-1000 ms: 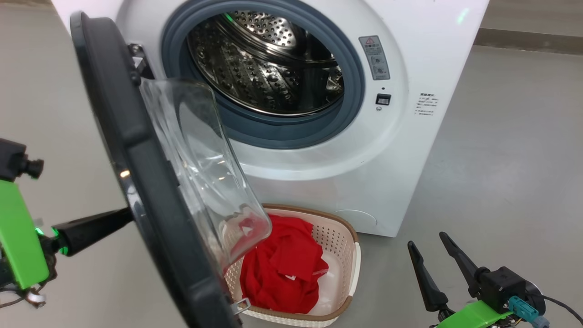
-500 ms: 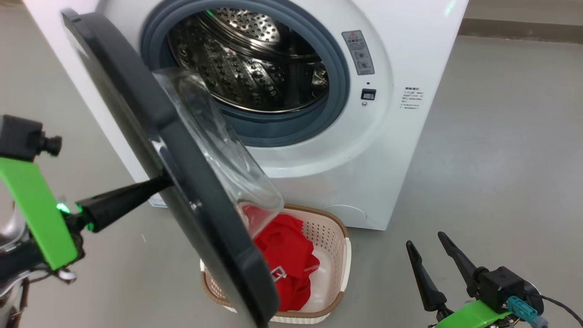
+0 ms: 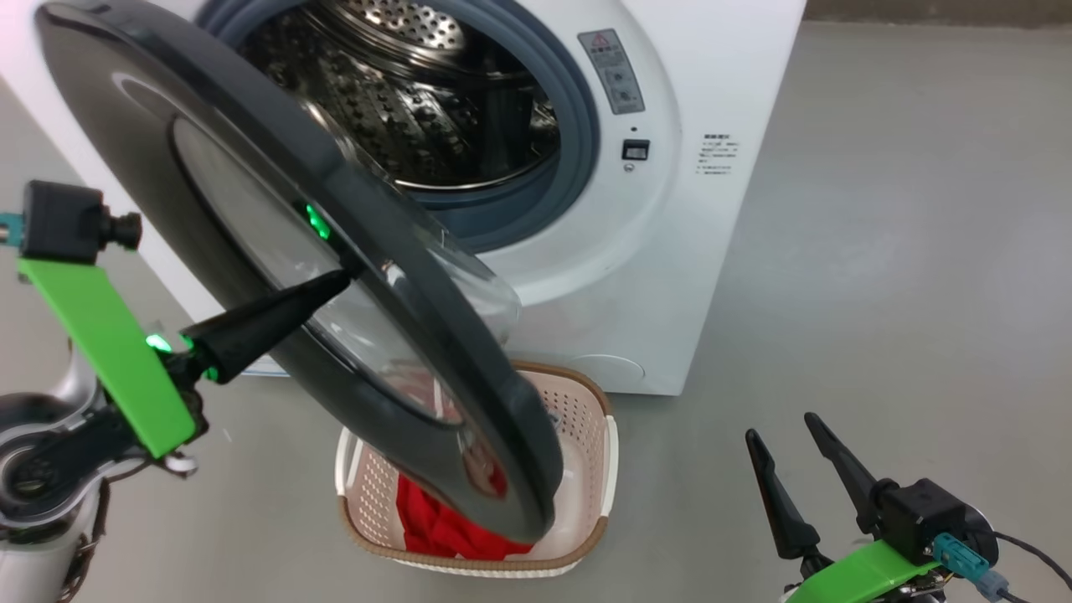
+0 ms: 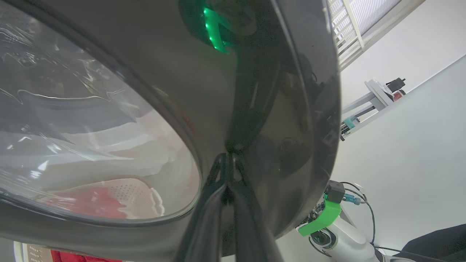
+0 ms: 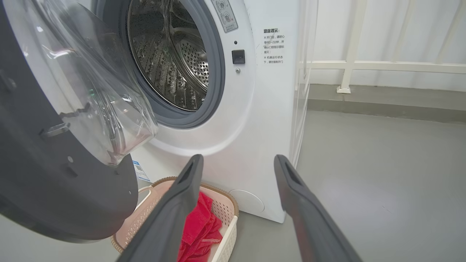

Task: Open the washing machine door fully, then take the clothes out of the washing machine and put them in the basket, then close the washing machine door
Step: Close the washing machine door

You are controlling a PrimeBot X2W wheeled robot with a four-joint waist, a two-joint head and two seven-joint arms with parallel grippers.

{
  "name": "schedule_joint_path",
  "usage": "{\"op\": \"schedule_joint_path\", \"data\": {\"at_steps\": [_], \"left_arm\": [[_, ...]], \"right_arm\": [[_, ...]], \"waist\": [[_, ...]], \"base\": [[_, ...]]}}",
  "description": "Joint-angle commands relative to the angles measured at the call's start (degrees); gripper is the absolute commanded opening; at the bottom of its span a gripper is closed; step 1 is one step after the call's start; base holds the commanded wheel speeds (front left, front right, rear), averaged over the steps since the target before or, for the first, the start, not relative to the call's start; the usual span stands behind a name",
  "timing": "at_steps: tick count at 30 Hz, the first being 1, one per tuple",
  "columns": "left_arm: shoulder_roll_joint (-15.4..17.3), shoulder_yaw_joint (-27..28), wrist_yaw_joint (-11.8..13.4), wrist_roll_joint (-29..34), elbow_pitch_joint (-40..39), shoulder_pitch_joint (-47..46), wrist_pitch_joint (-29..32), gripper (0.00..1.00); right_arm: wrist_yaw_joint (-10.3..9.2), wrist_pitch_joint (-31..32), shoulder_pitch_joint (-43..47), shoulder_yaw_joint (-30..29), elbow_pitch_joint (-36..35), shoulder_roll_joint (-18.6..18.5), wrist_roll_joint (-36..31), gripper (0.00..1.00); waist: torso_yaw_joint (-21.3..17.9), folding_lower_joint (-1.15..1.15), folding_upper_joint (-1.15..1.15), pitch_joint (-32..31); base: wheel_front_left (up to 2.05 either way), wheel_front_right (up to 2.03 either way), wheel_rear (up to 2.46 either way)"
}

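Note:
The white washing machine (image 3: pixel 670 251) stands with its steel drum (image 3: pixel 402 109) showing no clothes inside. The washing machine door (image 3: pixel 251 167), black-rimmed with a clear glass bowl, hangs half-swung across the opening. My left gripper (image 3: pixel 339 283) is shut, with its tip pressed against the door's outer face; up close its fingertips (image 4: pixel 222 164) touch the glossy black rim (image 4: pixel 262 91). The red clothes (image 3: pixel 435 528) lie in the cream basket (image 3: pixel 586 402) on the floor below the door. My right gripper (image 3: pixel 780 427) stands open and holds nothing at the lower right, apart from everything. It faces the machine front (image 5: pixel 262 109) and the basket (image 5: pixel 227 211).
Grey floor (image 3: pixel 879 293) stretches open to the right of the machine. A white railing (image 5: pixel 364 65) runs along the wall behind it. The door's lower edge overhangs the basket.
The door has swung toward the machine, now showing its outer face, with my shut left gripper moving along against it. The head camera has shifted. My right gripper stays put.

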Motion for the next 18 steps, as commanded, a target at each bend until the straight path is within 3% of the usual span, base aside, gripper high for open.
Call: {"op": "schedule_joint_path", "data": {"at_steps": [1, 18], "left_arm": [[1.9, 1.9, -0.4, 0.9, -1.0, -3.5, -0.8, 0.0], [-0.8, -5.9, -0.4, 4.1, 3.8, -9.6, -13.8, 0.0]], "right_arm": [[0.35, -0.4, -2.4, 0.9, -1.5, 0.0, -0.1, 1.0], [0.35, -0.4, -4.0, 0.5, -1.7, 0.3, -0.3, 1.0]], "waist": [[-0.7, 0.0, 0.0, 0.7], [-3.6, 0.0, 0.0, 2.8]], "base": [[0.0, 0.0, 0.0], [0.0, 0.0, 0.0]]}}
